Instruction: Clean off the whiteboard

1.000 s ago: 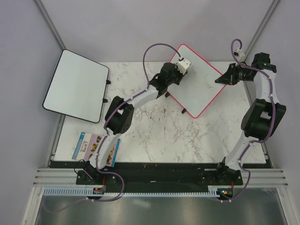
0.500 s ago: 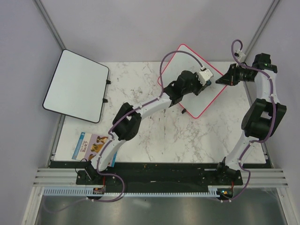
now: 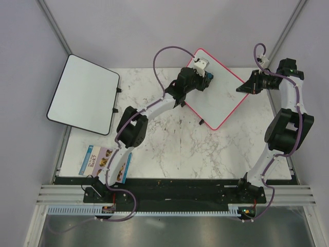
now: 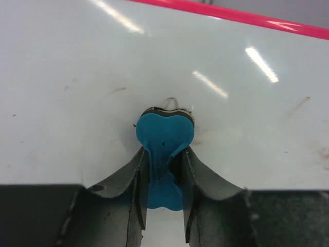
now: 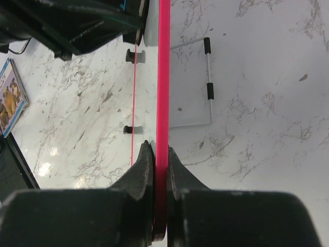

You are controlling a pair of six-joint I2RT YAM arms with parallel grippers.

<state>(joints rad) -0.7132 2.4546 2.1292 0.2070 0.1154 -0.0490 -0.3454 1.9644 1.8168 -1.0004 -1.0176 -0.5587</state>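
The whiteboard has a pink frame and stands tilted at the back right of the marble table. My left gripper is shut on a blue eraser and presses it against the board's upper left part. In the left wrist view the white surface shows faint grey smudges, with the pink frame above. My right gripper is shut on the board's right edge. In the right wrist view its fingers pinch the pink frame.
A black-framed white board lies at the back left, overhanging the table. A picture booklet lies at the front left. The whiteboard's wire stand rests on the marble behind it. A small black foot is at its lower edge.
My left gripper swept with the eraser from the board's upper left to its right middle, then back to the upper left. My right gripper kept its hold on the frame.
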